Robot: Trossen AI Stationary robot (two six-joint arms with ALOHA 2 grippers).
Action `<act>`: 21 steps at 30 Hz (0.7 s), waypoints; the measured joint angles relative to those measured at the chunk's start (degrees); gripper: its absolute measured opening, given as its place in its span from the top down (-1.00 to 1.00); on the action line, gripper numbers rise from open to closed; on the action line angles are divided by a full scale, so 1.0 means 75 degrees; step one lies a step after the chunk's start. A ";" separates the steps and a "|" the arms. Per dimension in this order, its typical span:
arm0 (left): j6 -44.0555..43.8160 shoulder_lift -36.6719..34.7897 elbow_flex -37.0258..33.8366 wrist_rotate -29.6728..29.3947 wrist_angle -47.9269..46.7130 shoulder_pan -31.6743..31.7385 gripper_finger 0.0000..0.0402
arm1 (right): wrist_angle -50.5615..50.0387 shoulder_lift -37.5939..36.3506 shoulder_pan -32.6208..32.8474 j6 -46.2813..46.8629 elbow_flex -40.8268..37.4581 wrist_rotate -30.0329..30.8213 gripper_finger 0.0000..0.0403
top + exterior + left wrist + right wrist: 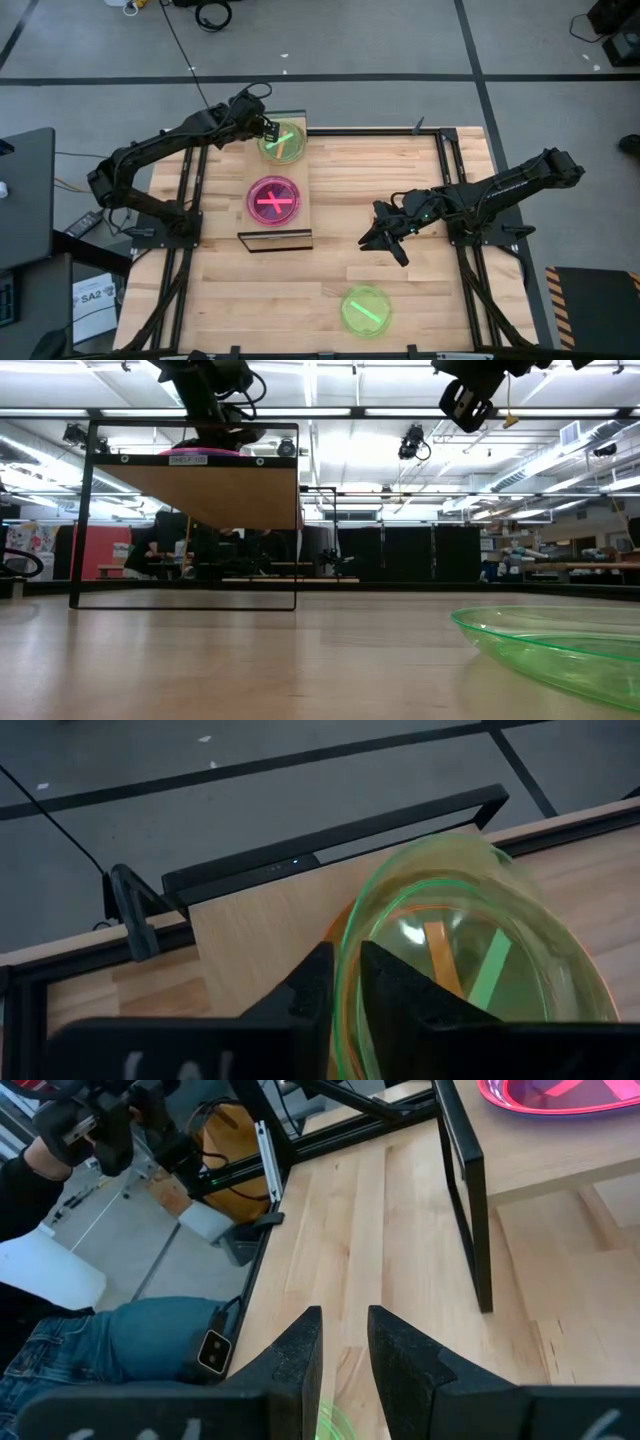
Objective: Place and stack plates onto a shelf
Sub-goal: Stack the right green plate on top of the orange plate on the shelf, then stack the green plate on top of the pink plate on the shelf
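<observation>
A lone green plate (366, 309) is lying on the slatted wooden tabletop (330, 270) near its front edge, its rim filling the low view's lower right corner (560, 645), with nothing touching it. Farther in, the right gripper (383, 242) is hanging above bare tabletop, between that plate and the shelf (280, 228); its two dark fingers (300, 1355) are sitting close together with only a narrow gap between them and nothing in it. A person's blue-jeaned leg (120, 1345) is showing beyond the table's edge in the right wrist view. Next comes the shelf itself, a light-wood board raised on a dark frame, with a pink plate stack (274, 199) resting on its nearer half (bright stripes are crossing on top, and how many plates are in it cannot be told). On the shelf's far half a green plate (284, 142) is sitting over an orange plate (440, 955), whose orange colour is glowing through the green. The left gripper (265, 130) is reaching in from the table's far left corner, and its fingers (310, 995) are pinching the top green plate's rim (350, 980), one finger on each side of the thin wall.
</observation>
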 joint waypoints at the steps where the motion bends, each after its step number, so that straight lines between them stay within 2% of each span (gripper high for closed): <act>1: 0.0003 0.0000 0.0000 0.0003 -0.0003 0.0000 0.68 | 0.0000 -0.0003 0.0000 0.0000 0.0000 0.0000 0.55; 13: 0.0006 -0.0003 0.0000 0.0001 -0.0006 0.0000 0.25 | 0.0000 -0.0003 0.0000 0.0000 0.0000 -0.0001 0.55; 21: 0.0030 -0.0012 0.0000 0.0199 0.0047 -0.0105 0.17 | -0.0003 -0.0003 0.0011 0.0460 0.0000 -0.0004 0.55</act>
